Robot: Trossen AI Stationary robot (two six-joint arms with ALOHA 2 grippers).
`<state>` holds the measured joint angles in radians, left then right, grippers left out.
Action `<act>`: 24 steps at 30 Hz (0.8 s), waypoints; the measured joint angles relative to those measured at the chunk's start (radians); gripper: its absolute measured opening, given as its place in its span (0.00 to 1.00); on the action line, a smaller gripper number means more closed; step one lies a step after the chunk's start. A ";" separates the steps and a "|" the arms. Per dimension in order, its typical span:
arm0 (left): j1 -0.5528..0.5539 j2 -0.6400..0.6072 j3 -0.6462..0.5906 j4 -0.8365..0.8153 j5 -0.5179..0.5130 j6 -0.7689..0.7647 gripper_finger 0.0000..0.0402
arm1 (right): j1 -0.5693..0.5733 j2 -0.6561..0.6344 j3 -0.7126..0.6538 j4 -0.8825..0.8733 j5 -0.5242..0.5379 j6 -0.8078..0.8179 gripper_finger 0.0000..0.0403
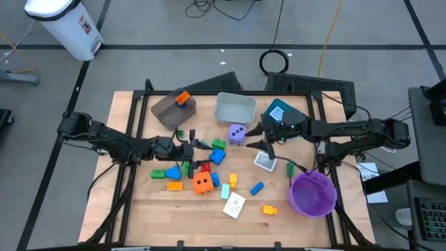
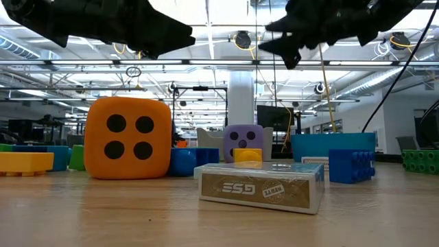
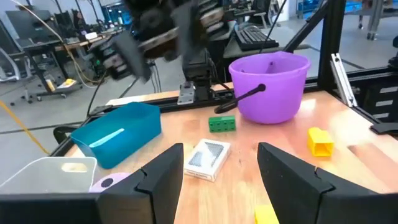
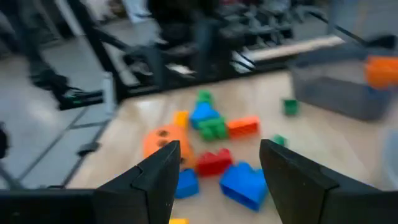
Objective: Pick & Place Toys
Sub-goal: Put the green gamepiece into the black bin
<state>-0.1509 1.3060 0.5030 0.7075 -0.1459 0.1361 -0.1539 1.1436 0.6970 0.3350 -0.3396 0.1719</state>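
Toys lie scattered across the table's middle: an orange die (image 1: 203, 183), a purple die (image 1: 237, 134), a red block (image 4: 214, 162), blue blocks (image 4: 242, 180), green blocks (image 4: 212, 129) and a card box (image 3: 208, 158). My left gripper (image 1: 202, 145) hovers open above the block pile and points toward the table's right side. The card box lies on the table beyond its fingers. My right gripper (image 1: 258, 139) hovers open near the purple die and points toward the pile at the left. Neither gripper holds anything.
At the far side stand a brown bin (image 1: 173, 108) with an orange block (image 1: 182, 98) in it, a grey bin (image 1: 235, 108) and a teal bin (image 1: 282, 111). A purple bowl (image 1: 312, 193) stands near right. A second card box (image 1: 235, 206) and a yellow block (image 1: 269, 209) lie near the front.
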 joint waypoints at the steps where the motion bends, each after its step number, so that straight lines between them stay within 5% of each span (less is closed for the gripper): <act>1: 0.000 0.000 0.000 -0.006 0.000 0.001 0.53 | 0.021 0.001 0.006 -0.009 0.007 0.000 0.53; 14: 0.077 -0.060 0.003 -0.070 0.084 -0.010 0.53 | 0.234 0.111 0.204 -0.433 0.393 -0.164 0.53; 24: 0.093 -0.177 0.191 -0.951 -0.095 -0.186 0.53 | 0.227 0.195 0.179 -0.359 0.392 -0.330 0.53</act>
<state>-0.0577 1.1290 0.6937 -0.2436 -0.2405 -0.0500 0.0728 1.3386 0.8762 -0.0239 0.0524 -0.1583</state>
